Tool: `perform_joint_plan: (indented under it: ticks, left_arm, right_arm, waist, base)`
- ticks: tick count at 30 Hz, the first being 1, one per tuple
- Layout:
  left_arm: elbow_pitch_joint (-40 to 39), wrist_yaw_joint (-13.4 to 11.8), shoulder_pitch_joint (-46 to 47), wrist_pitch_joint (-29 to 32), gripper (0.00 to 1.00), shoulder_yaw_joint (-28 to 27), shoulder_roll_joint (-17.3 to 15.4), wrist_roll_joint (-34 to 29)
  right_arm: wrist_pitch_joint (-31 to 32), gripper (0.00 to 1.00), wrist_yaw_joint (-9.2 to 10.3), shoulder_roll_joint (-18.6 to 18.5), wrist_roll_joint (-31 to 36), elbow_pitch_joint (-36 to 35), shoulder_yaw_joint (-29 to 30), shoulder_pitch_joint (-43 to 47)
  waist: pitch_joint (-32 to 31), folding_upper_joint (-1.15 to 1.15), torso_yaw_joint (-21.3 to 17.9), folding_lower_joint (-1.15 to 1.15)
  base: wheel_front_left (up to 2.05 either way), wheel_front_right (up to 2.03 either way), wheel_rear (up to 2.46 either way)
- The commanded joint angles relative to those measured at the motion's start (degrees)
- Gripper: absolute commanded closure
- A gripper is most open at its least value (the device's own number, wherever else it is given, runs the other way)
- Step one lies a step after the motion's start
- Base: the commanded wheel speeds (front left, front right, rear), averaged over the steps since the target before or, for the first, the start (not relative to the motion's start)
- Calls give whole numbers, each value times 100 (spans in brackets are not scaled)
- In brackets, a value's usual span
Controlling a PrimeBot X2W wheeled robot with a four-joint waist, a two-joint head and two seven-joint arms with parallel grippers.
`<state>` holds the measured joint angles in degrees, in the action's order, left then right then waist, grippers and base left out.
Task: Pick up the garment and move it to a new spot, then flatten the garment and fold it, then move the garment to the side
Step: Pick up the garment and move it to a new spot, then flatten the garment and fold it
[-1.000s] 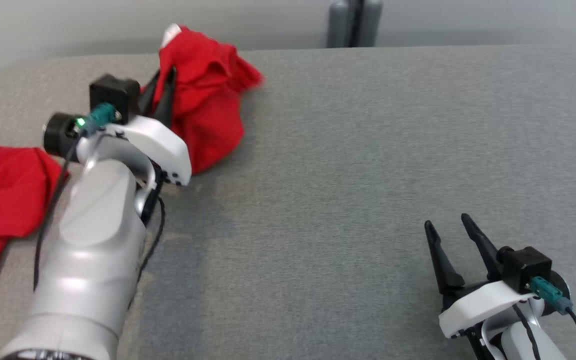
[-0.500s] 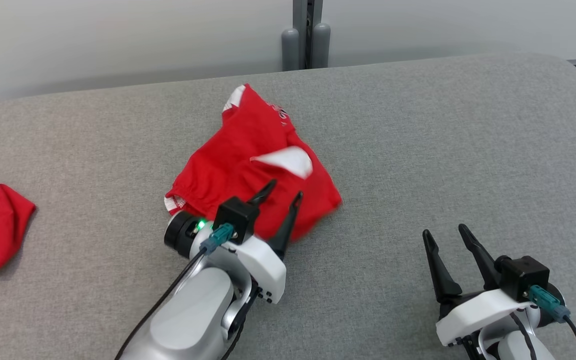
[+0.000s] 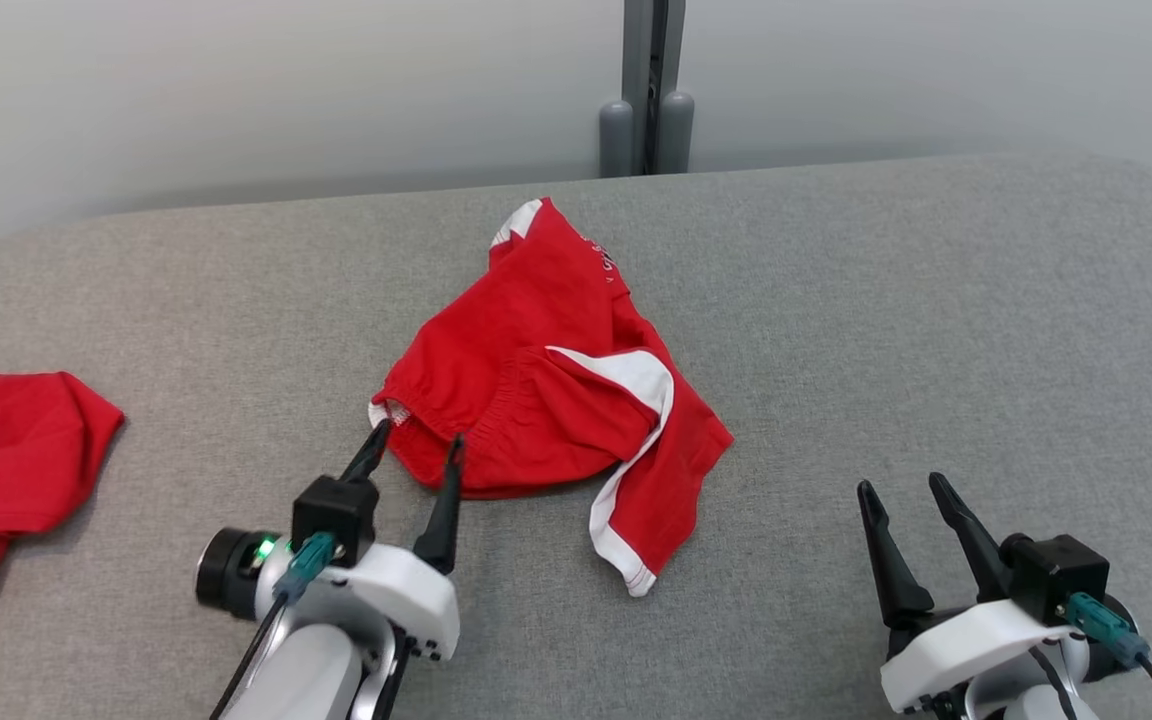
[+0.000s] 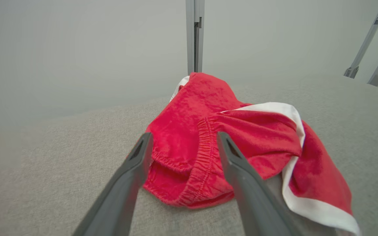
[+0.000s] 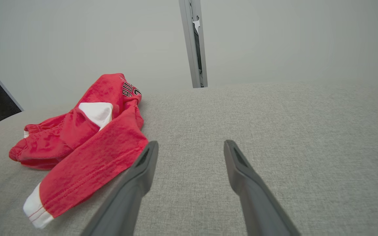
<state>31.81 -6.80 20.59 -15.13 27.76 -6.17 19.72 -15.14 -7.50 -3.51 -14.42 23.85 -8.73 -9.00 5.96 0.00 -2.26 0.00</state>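
Holding the left hand low over the near part of the desk, fingers spread wide and gripping nothing, tips just short of the nearest edge of the shorts. Parking the right hand off to the right, likewise wide open and empty, well apart from the cloth. Looking along the left hand's fingers at the gathered waistband, bunched and doubled over itself right between them.

Lying crumpled near the middle of the desk, red with white trim, one leg trailing toward the near right and ending in a white hem, the other end reaching toward the far edge and showing lettering too small to read. Judging the move to a new spot as probably done, and the flattening as the step in hand.

Expecting light, limp, thin cloth: no weight to speak of and nothing to break, but sagging and sliding on itself when lifted, so risking a dragged heap when pinching through one layer only. Favouring the waistband for a hold, as the thickest, firmest seam and the nearest. Probably best taking one corner of it in the left hand and the other corner, or the leg hem, in the right, then drawing the two apart to spread the shorts flat.

Leaving alone the other red cloth at the far left, and, beyond the desk's far edge, the grey post against the pale wall.
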Motion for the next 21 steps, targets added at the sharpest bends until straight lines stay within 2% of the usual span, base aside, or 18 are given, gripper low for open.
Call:
perform_joint_plan:
  ticks: [1, 5, 21]
  left_arm:
    - [-84, -27, -144, -3, 0, -140, -24, -76]
    - [-361, -96, -574, -2, 0, -635, -87, -326]
    - [-1095, 174, -2291, -3, 0, -2025, 82, -1043]
  right_arm:
    - [-1, 0, 1, -24, 9, 8, 22, 64]
    - [-1, 0, 1, -55, 36, 9, -8, 153]
    - [-1, 0, 1, -28, 77, 27, -130, 565]
  waist:
    - [-71, 0, 53, 0]
    - [-193, 0, 113, 0]
    - [-769, 0, 192, 0]
  base:
    - [0, 0, 0]
    - [0, 0, 0]
    - [0, 0, 0]
